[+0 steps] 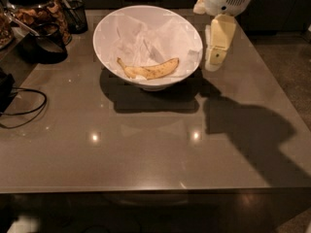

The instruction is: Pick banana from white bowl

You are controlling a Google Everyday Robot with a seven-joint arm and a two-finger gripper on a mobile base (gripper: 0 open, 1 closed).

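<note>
Plainly ungrasped, the banana (151,70) lay in the white bowl (109,30), our pincer (214,59) hovering at its three o'clock, fully open.

Banana (151,70) in white bowl (108,27), upper centre of frame; gripper (213,62) just right of the bowl.

Banana: single, curved, yellow with brown speckles, lying on its side low inside the bowl, both ends turned upward. White bowl: large, round, glossy, with sloping sides, upright on the grey table (146,154); what looks like crumpled white paper (141,38) lines it under the banana. Gripper: cream, pointing down beside the bowl's right rim, apart from the banana.
</note>
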